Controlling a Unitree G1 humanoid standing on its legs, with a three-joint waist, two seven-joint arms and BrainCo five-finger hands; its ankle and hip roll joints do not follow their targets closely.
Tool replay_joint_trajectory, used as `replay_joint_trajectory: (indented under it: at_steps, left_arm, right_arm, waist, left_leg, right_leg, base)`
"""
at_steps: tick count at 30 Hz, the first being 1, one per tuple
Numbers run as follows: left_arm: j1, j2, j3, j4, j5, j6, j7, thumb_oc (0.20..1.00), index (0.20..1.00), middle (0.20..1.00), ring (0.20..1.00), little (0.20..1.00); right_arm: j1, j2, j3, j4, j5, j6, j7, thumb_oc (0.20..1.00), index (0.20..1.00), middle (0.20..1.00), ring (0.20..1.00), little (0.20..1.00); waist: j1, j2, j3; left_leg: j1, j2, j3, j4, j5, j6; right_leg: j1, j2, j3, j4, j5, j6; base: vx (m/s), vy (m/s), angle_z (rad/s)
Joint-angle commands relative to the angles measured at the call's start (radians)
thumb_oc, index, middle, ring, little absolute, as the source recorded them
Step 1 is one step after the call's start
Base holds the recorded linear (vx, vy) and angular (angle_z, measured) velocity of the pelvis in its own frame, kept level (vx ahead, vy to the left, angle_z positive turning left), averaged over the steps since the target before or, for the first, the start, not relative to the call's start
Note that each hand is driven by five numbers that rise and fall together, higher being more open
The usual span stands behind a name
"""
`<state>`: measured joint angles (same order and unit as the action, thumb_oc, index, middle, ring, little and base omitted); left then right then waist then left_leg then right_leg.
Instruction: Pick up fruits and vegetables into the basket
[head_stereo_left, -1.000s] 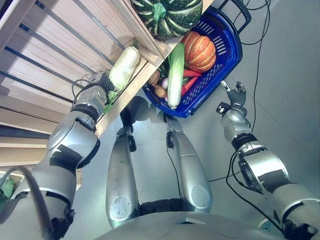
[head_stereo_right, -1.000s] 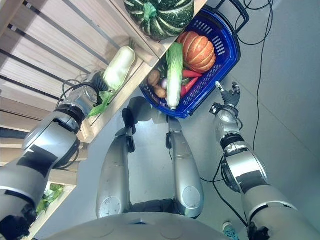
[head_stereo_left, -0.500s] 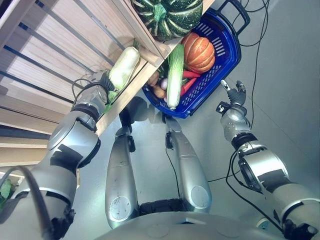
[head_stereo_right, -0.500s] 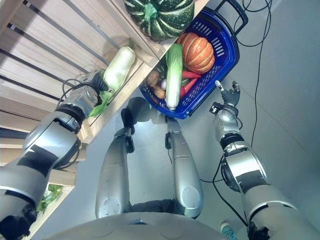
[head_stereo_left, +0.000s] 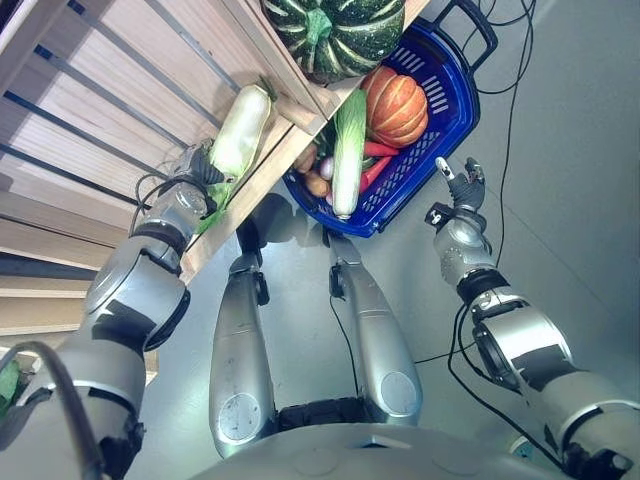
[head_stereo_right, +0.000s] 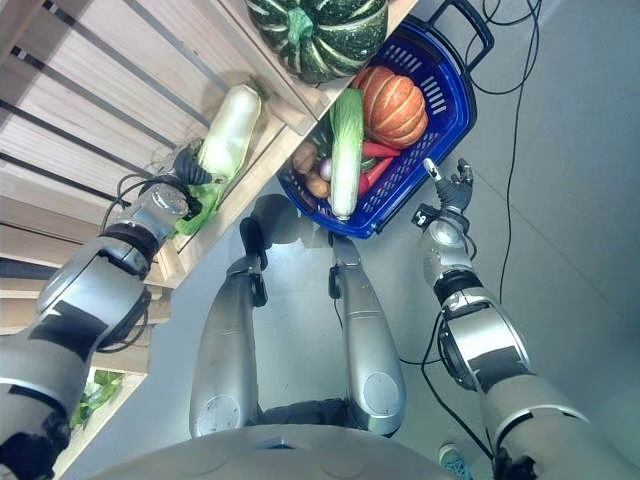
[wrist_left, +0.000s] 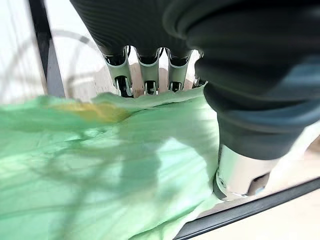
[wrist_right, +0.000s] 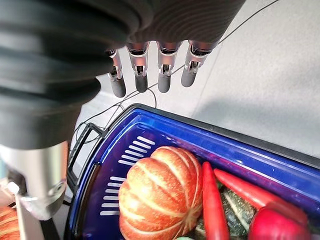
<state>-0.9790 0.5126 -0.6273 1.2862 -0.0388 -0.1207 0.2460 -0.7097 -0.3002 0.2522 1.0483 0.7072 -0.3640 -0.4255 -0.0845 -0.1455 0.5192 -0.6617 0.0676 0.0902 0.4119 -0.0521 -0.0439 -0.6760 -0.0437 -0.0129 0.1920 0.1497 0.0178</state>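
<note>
Change from the earlier frame: the Chinese cabbage (head_stereo_left: 240, 132) now stands steeper and higher against the wooden shelf (head_stereo_left: 150, 80), its tip nearer the shelf's front rail; the left robot hand (head_stereo_left: 192, 172) has barely moved. The right robot hand (head_stereo_left: 462, 188) sits slightly closer to the basket.

Item 1. Chinese cabbage: upper left of centre in the left eye view, on the slatted shelf, green leaves (wrist_left: 100, 165) trailing down toward the lower left. The left robot hand is at its leafy end, fingers (wrist_left: 145, 75) curled over the leaves, thumb pressed against them on the other side: gripping the cabbage by its greens.

Item 2. Blue basket (head_stereo_left: 455, 95): upper centre-right, on the grey floor (head_stereo_left: 560, 200), black handle at the top. Holds an orange pumpkin (head_stereo_left: 397, 104), a pale green leafy stalk (head_stereo_left: 345, 160), red peppers (wrist_right: 212, 200) and small brownish pieces.

Item 3. Right robot hand: just beside the basket's lower right rim, not touching, fingers (wrist_right: 150, 70) straight and holding nothing.

Item 4. Dark green striped squash (head_stereo_left: 335, 35): top centre, on the shelf edge above the basket.
</note>
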Motion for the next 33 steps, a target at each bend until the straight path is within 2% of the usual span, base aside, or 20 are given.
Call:
replay_joint_trajectory:
  at_steps: [1, 7, 13, 19, 23, 30, 33]
  left_arm:
    - [0.059, -0.027, 0.144, -0.066, -0.107, -0.081, 0.059, 0.2, 0.2, 0.2, 0.2, 0.2]
    - [0.124, -0.012, 0.188, -0.248, -0.109, -0.113, 0.121, 0.2, 0.2, 0.2, 0.2, 0.2]
    - [0.173, 0.005, 0.201, -0.485, -0.043, -0.144, 0.204, 0.2, 0.2, 0.2, 0.2, 0.2]
    - [0.217, 0.023, 0.2, -0.667, 0.07, -0.183, 0.26, 0.2, 0.2, 0.2, 0.2, 0.2]
    - [0.23, 0.045, 0.203, -0.768, 0.167, -0.207, 0.265, 0.2, 0.2, 0.2, 0.2, 0.2]
    - [0.207, 0.099, 0.168, -0.919, 0.26, -0.239, 0.196, 0.2, 0.2, 0.2, 0.2, 0.2]
    - [0.198, 0.113, 0.142, -0.961, 0.28, -0.272, 0.146, 0.2, 0.2, 0.2, 0.2, 0.2]
  right_arm:
    - [0.053, -0.039, -0.002, -0.088, -0.006, -0.055, -0.043, 1.0, 1.0, 1.0, 1.0, 1.0]
    - [0.088, -0.055, -0.009, -0.219, -0.027, -0.062, -0.076, 1.0, 1.0, 1.0, 1.0, 1.0]
    - [0.154, -0.059, 0.01, -0.45, -0.051, -0.085, -0.051, 1.0, 1.0, 1.0, 1.0, 1.0]
    - [0.212, -0.054, 0.005, -0.616, -0.059, -0.12, 0.09, 1.0, 1.0, 1.0, 1.0, 1.0]
    - [0.236, -0.052, 0.014, -0.727, -0.043, -0.103, 0.193, 1.0, 1.0, 1.0, 1.0, 1.0]
    - [0.249, -0.071, 0.049, -0.864, -0.033, -0.039, 0.346, 1.0, 1.0, 1.0, 1.0, 1.0]
    - [0.239, -0.088, 0.067, -0.903, -0.017, -0.014, 0.4, 1.0, 1.0, 1.0, 1.0, 1.0]
  waist:
    - [0.023, 0.061, 0.001]
    - [0.041, 0.074, 0.001]
    - [0.049, 0.077, 0.001]
    - [0.054, 0.077, 0.001]
    - [0.056, 0.074, 0.001]
    - [0.055, 0.078, 0.001]
    - [0.054, 0.078, 0.001]
  left_leg:
    - [0.048, -0.041, -0.055, -0.208, 0.089, -0.02]
    - [0.06, -0.045, -0.061, -0.219, 0.092, -0.019]
    - [0.066, -0.048, -0.066, -0.229, 0.093, -0.018]
    - [0.073, -0.051, -0.07, -0.235, 0.095, -0.014]
    - [0.085, -0.051, -0.07, -0.237, 0.092, -0.013]
    - [0.095, -0.051, -0.067, -0.252, 0.106, -0.011]
    - [0.099, -0.05, -0.064, -0.254, 0.107, -0.011]
  right_leg:
    - [0.025, 0.045, -0.063, 0.074, -0.112, 0.046]
    - [0.038, 0.035, -0.079, 0.077, -0.12, 0.046]
    - [0.044, 0.024, -0.092, 0.077, -0.125, 0.049]
    - [0.053, 0.016, -0.102, 0.077, -0.129, 0.053]
    - [0.066, 0.011, -0.106, 0.08, -0.137, 0.054]
    - [0.077, 0.006, -0.112, 0.07, -0.132, 0.056]
    - [0.081, 0.005, -0.113, 0.068, -0.131, 0.057]
  base:
    - [0.0, 0.0, 0.0]
    - [0.0, 0.0, 0.0]
    - [0.0, 0.0, 0.06]
    - [0.01, -0.007, 0.05]
    - [0.01, -0.009, 0.01]
    - [0.0, 0.001, 0.01]
    - [0.01, -0.004, 0.04]
